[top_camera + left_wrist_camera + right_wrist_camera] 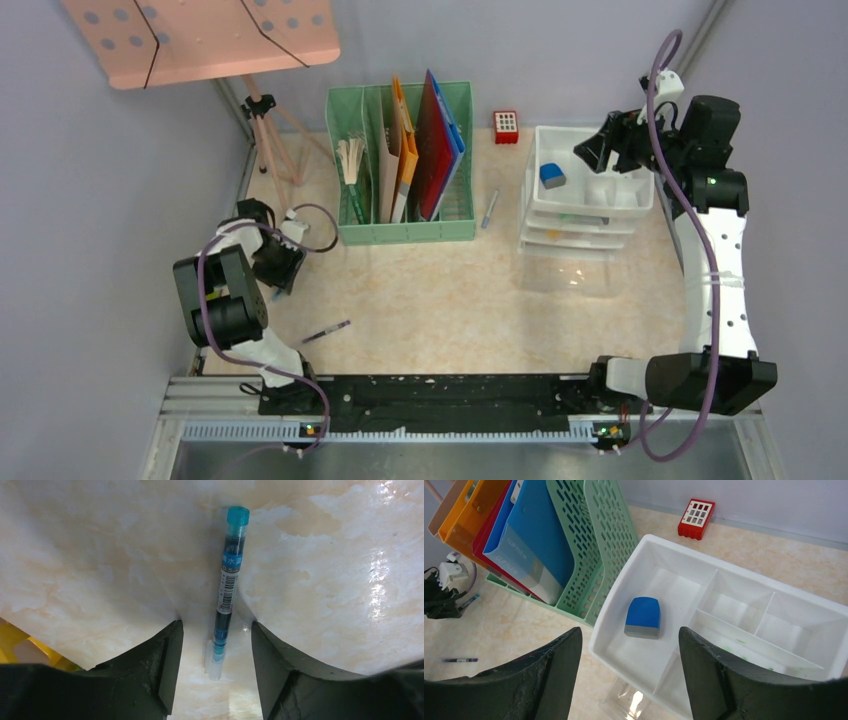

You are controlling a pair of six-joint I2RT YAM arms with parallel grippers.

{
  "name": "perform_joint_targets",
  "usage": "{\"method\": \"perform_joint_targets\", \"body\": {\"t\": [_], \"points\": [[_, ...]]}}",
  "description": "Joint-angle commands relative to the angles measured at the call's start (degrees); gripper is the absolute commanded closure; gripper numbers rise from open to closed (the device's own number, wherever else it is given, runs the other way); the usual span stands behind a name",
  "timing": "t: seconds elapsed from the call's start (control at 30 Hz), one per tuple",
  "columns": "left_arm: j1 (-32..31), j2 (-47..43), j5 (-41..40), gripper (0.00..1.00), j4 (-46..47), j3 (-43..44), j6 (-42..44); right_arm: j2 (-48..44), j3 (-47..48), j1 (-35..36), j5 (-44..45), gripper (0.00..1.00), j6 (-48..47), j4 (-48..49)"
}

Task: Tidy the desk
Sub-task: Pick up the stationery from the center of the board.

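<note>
Lower left of the top view, left gripper (283, 268) points down at the desk (450, 300), claw spread w/ a teal pen (227, 585) lying flat btwn the fingers; wrist view shows a gap on each side, pen touching neither. Desk fills mid-frame, beige marble. Upper right, right gripper (629, 640) hangs over the top tray of a white drawer unit (575, 240), claw wide apart, gripping nothing; a blue block (643, 617) sits in the tray's big compartment. Green file rack (405, 232) w/ folders stands top centre, red block (506, 126) by the back wall, grey pen (490, 208) just right of the rack, purple pen (327, 332) lower left.
</note>
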Motion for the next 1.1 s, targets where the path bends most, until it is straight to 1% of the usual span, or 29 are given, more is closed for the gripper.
{"method": "perform_joint_targets", "body": {"t": [0.0,0.1,0.27,0.43,0.47,0.53,0.63,0.7,0.77,0.83,0.97,1.07], "points": [[0.50,1.59,1.39,0.45,0.74,-0.42,1.87,-2.14,1.05,0.26,0.44,0.30,-0.24,0.48],[0.59,2.00,1.62,0.52,1.32,-1.17,2.15,-2.46,0.06,0.21,0.42,0.30,0.05,0.96],[0.68,0.84,1.65,0.69,2.65,-3.49,3.02,-2.39,-0.38,0.26,-0.31,0.30,0.80,1.05],[0.58,-2.45,4.30,0.81,-0.27,-3.71,3.41,-2.60,-0.65,0.26,-0.31,0.31,1.02,1.45],[0.54,-3.05,5.23,0.86,-1.03,-3.39,3.47,-2.69,-0.78,0.26,-0.33,0.31,0.99,1.60],[0.31,-3.96,7.02,1.00,-2.54,-2.57,3.31,-2.91,-1.25,0.26,-0.45,0.31,0.99,1.85],[-1.05,-5.33,8.25,1.00,-4.28,-1.75,2.80,-3.28,-1.91,0.26,-0.08,0.31,1.04,1.81],[-3.32,-6.87,8.34,1.00,-5.48,-1.63,2.60,-3.57,-1.98,0.17,0.82,0.31,0.50,0.86],[-6.69,-9.28,8.56,1.00,-7.33,-1.56,2.43,-3.79,-1.60,0.17,2.08,0.31,-0.35,-0.18],[-11.80,-12.37,7.88,1.00,-9.28,-1.35,1.93,-3.93,-1.05,-0.02,2.81,0.31,-0.50,-1.03],[-27.62,-17.86,5.89,1.00,-12.90,1.22,-0.14,-3.54,-0.07,-1.35,2.73,0.31,0.39,-1.88],[-37.73,-18.42,5.57,1.00,-14.43,6.47,-2.73,-3.20,-0.05,-3.12,1.17,0.31,0.98,-1.84]]}}
